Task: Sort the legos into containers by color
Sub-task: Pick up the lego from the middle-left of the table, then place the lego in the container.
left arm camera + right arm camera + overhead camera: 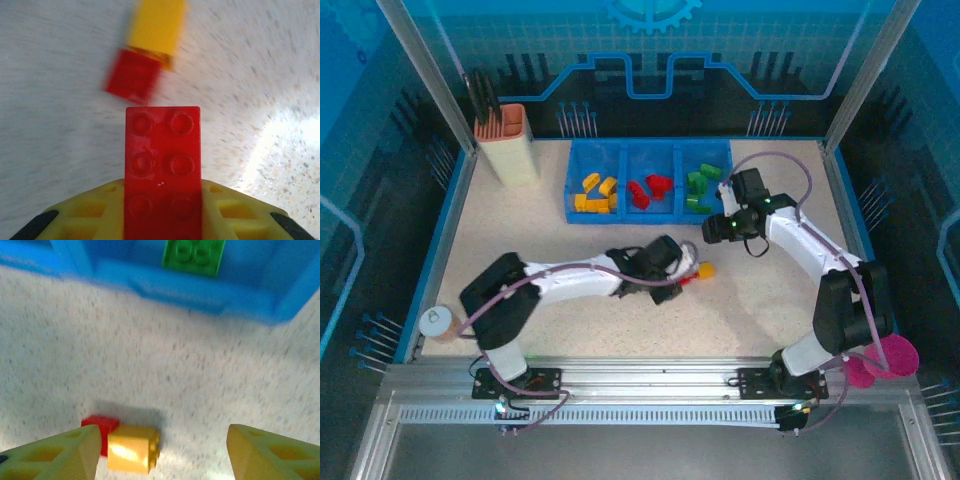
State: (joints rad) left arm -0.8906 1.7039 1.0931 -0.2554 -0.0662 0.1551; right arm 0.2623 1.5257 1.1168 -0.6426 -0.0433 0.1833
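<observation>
Speckled beige table (570,330) is enclosed by an aluminium frame, with blue panels behind it. At the far side a blue tray (623,165) of three joined compartments is set. Yellow bricks (595,193) are contained in the left compartment, red bricks (650,190) in the middle one and green bricks (700,185) in the right one. A beige-and-orange holder (515,145) is stood upright to the left of the tray, apart from it. A pink cup (895,355) is located at the near right corner.

The left gripper (680,272) is positioned over the middle of the table, in front of the tray and apart from it. In the left wrist view its fingers (90,210) are pressed against the two long sides of a long red brick (162,150). This brick is pinched with its studs toward the camera and projects beyond the fingertips. It is held clear of the table. Beyond it a small red brick (134,76) and a loose yellow brick (156,27) lie on the table, touching each other; both are blurred.

The right gripper (718,228) is held just in front of the right compartment. In the right wrist view its fingers (65,452) are spread wide and nothing is gripped between them. The small red brick and the loose yellow brick are seen on the table just beside one finger. One green brick (194,255) is seen inside the tray, beyond its front wall
</observation>
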